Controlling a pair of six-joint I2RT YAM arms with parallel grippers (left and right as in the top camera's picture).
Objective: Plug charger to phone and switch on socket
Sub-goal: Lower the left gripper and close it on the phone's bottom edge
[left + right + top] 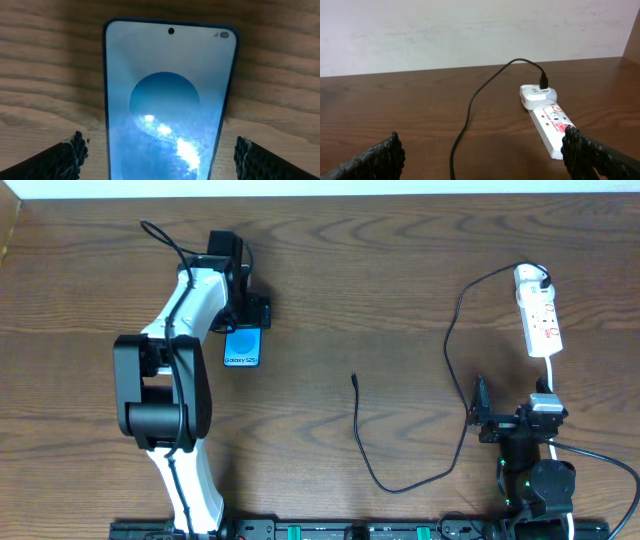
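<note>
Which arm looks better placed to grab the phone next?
Left, probably. The left gripper hangs open over the phone, fingers on either side in its wrist view. The right gripper sits far across the table, near the power strip.

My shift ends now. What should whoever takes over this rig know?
Left gripper: open, straddling the phone, which lies flat, screen up.
Right gripper: open, holding nothing, facing the power strip.
Done: adapter sits in the power strip.
Cable's plug tip lies loose on the table, apart from the phone.
To do: plug tip into phone, switch the power strip on; its switch state is unreadable here.
</note>
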